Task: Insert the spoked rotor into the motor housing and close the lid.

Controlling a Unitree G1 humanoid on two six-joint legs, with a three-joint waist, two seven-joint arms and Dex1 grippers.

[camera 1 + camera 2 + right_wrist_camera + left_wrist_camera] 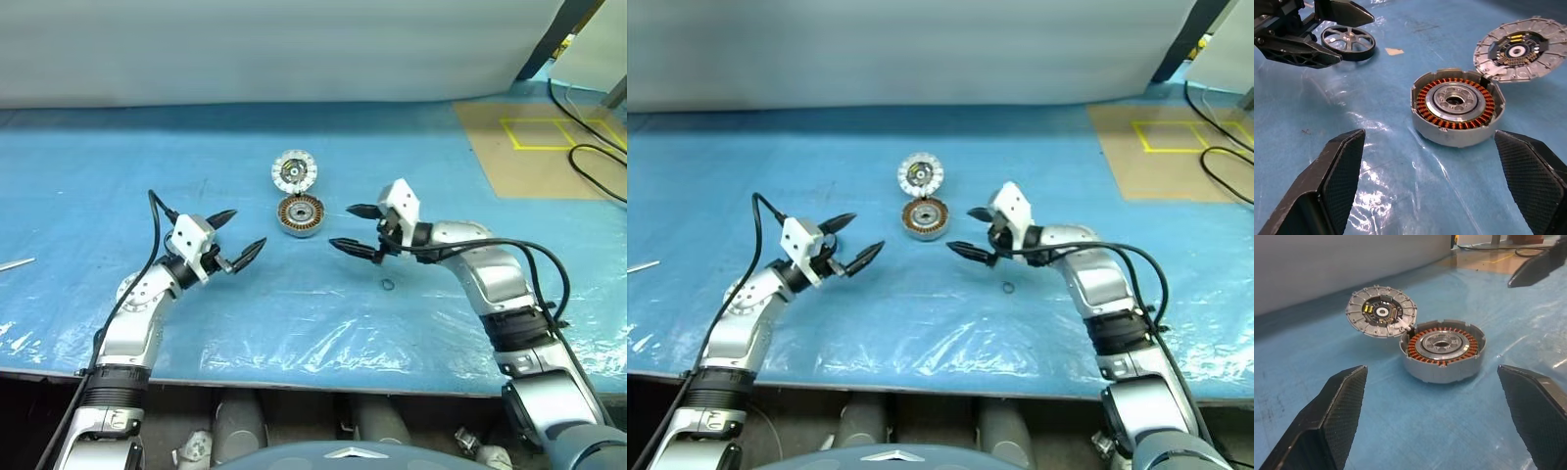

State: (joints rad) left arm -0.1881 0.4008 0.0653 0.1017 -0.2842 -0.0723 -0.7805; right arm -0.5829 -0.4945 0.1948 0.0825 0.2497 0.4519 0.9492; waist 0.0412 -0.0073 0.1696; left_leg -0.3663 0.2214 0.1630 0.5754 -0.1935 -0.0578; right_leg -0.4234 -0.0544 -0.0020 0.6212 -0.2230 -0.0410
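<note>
A worktop [118, 147] is covered in blue sheeting under a layer of wrinkled clear plastic that glints in the light. A pale grey-white backdrop [274, 49] rises behind it. At the far right lie a brown board [519, 157] marked with yellow tape [539, 132] and black cables [593, 147].

A small dark ring [388, 285] lies on the blue plastic-covered table [294, 323].

spoked rotor [1348, 43] (partly behind left gripper [1327, 34])
</note>
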